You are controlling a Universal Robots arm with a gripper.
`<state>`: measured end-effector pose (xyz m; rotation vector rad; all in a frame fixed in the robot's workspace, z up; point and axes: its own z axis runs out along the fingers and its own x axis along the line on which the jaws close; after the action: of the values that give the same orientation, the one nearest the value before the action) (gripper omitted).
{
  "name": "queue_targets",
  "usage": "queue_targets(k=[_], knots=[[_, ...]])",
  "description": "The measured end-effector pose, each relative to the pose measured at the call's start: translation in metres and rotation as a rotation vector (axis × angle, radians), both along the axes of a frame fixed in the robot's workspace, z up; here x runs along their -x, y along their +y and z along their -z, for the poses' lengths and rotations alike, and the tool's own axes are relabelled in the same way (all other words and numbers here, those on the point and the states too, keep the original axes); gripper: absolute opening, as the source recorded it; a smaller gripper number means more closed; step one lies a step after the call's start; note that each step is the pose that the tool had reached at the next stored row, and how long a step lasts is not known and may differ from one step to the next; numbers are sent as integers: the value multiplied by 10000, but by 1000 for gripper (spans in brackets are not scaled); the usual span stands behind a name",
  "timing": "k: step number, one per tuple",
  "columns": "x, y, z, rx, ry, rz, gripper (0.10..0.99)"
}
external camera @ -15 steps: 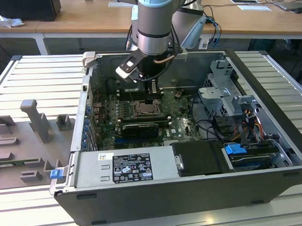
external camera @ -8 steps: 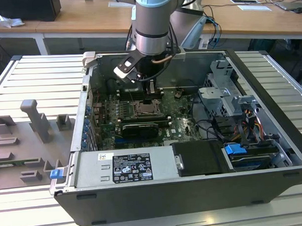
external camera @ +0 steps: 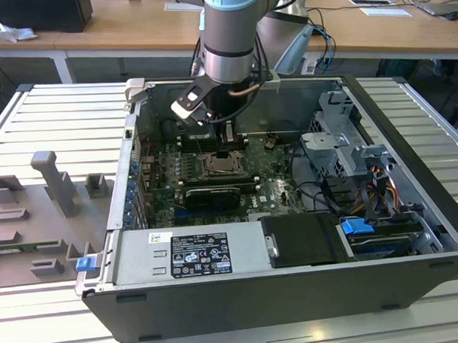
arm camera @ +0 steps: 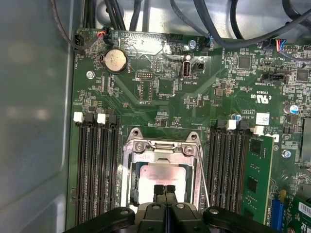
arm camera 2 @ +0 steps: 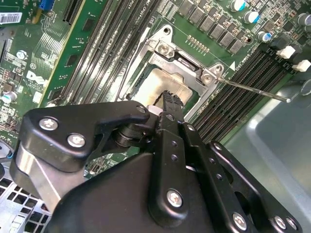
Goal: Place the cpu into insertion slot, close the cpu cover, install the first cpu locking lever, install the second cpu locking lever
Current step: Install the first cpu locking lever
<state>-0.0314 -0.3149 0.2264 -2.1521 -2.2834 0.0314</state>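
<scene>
The cpu (arm camera: 163, 174) lies flat in the insertion slot (external camera: 221, 165), its pale metal top showing through the cut-out of the cpu cover (arm camera: 132, 170). That silvery cover frame lies down around the chip. My gripper (arm camera: 164, 189) hangs just above the chip's near edge, with its two black fingertips pressed together and nothing between them. In the second wrist view one fingertip (arm camera 2: 170, 101) points down at the cpu (arm camera 2: 160, 82). A thin wire locking lever (arm camera 2: 252, 91) sticks out sideways from the socket corner, over the memory slots.
Long black memory slots (arm camera: 97, 165) flank the socket on both sides, one holding a green module (arm camera: 252, 179). Cables (arm camera: 228, 29) run along the case wall. A drive cage (external camera: 341, 145) and silver power supply (external camera: 194, 255) crowd the case.
</scene>
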Motion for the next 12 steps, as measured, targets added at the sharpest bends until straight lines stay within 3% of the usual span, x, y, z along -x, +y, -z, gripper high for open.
queue_targets(k=[6,12], knots=[[0,0,-37,-1,-1,0,106],[2,1,-344,-1,-1,1,106]])
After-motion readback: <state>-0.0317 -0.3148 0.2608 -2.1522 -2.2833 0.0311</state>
